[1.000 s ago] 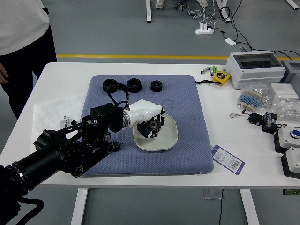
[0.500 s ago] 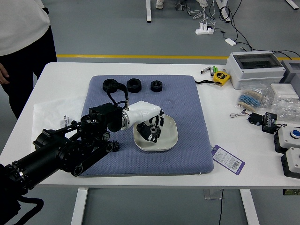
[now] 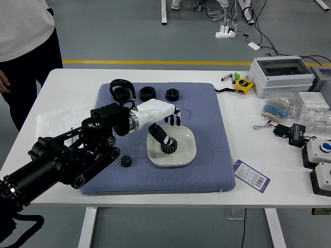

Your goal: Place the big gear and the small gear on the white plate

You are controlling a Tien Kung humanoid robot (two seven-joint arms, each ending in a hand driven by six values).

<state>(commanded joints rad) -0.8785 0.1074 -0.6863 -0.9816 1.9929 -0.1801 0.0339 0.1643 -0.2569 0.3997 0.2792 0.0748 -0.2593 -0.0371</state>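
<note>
My left hand [image 3: 168,129] hangs over the upper left part of the white plate [image 3: 187,153], its fingers spread and holding nothing. Below the fingertips, the big black gear [image 3: 169,147] lies on the plate; one finger reaches to its upper edge, and I cannot tell if they touch. The small black gear [image 3: 126,161] lies on the blue mat, left of the plate and below my forearm.
Three black round parts stand along the back of the blue mat [image 3: 207,175]. A tape measure [image 3: 244,86], a tag [image 3: 252,175], bagged parts and boxes are on the right. A person stands at the far left, one hand hanging down.
My left hand has let go of the big gear, which now rests on the plate. The hand has risen and moved back slightly, and the small gear shows more fully.
</note>
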